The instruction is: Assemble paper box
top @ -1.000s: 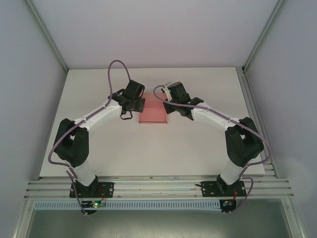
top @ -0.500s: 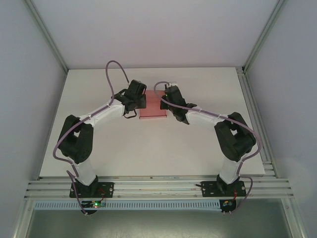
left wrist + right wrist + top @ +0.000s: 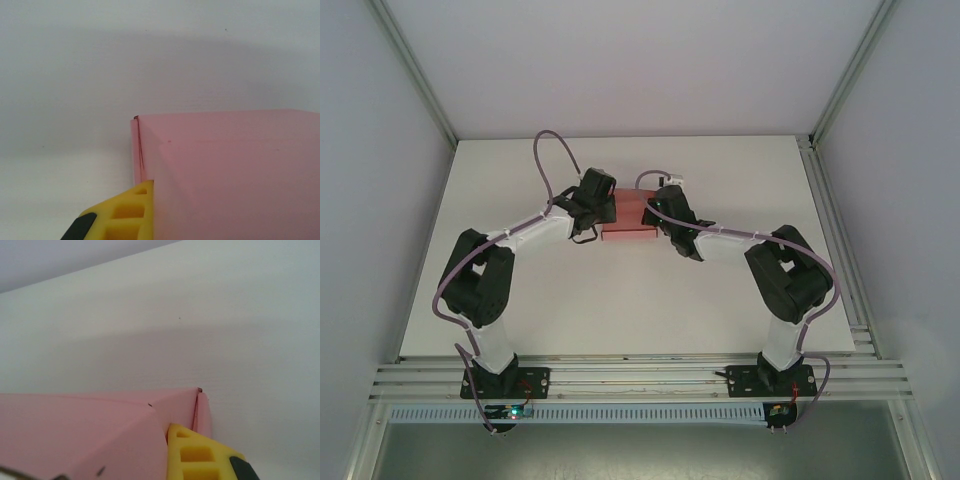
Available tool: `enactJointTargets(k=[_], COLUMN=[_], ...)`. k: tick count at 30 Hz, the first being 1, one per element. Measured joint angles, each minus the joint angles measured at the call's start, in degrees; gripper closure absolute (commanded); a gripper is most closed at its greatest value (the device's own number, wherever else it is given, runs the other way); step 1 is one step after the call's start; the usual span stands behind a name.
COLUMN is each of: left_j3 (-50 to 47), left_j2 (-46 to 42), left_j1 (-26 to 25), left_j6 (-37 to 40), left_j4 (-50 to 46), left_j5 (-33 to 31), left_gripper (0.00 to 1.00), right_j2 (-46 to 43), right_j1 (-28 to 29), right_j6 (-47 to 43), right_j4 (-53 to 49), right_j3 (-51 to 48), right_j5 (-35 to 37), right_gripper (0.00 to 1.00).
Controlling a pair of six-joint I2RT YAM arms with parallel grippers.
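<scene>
Two arms meet at the paper box (image 3: 628, 214), which stands on the white table (image 3: 620, 300) near its far middle. Pale grey walls (image 3: 380, 150) and an aluminium frame (image 3: 620, 378) enclose the table. The left gripper (image 3: 607, 208) sits at the box's left end and the right gripper (image 3: 651, 213) at its right end, seemingly touching. Each wrist view shows a yellow finger (image 3: 127, 215) against a side flap. I cannot tell whether either claw is apart or clamped.
</scene>
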Motion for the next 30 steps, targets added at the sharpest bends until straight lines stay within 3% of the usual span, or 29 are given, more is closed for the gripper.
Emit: enactJointTargets(k=[5,9,14,17,19,20,21,22,30], left_j3=[-6.1,-12.9,-19.5,-20.5,-20.5,-20.5,-20.5,-20.5,-20.0], left_j2=[-2.3,-5.9,-9.8,-13.0,-15.3,-16.6,-17.8,-19.0,-30.1], left_j1=[0.4,0.3,-0.1,-0.1,-0.2,-0.2,-0.2,-0.2,-0.2], left_j6=[0.2,1.0,1.0,0.7,0.7,0.7,0.7,0.9,-1.6], left_j4=[4.1,7.8,8.3,7.2,6.1,5.1,4.1,3.1,-5.6], left_j5=[0.7,4.5,10.9,12.5,12.7,12.7,12.8,12.9,12.3], left_gripper=[0.93,0.83,0.58,0.34,0.28,0.19,0.04,0.0,0.0], right_j2=[-0.5,-4.2,-6.8,-6.8,-6.8,-6.8,-6.9,-7.0,-7.0], right_j1=[2.3,4.4,6.2,7.2,7.8,8.0,8.1,8.2,9.7], right_j6=[-7.1,-12.5,-15.9,-17.0,-17.3,-17.4,-17.5,-17.5,-17.8], right_j4=[1.4,5.9,9.5,11.1,12.2,13.0,13.7,14.3,17.1], right_j3=[-2.9,-9.9,-14.3,-15.3,-16.1,-16.8,-17.2,-17.8,-19.7], right_j5=[2.2,3.6,4.2,5.3,5.9,6.2,6.4,6.4,7.9], right_gripper=[0.98,0.99,1.0,1.0,1.0,1.0,1.0,1.0,1.0])
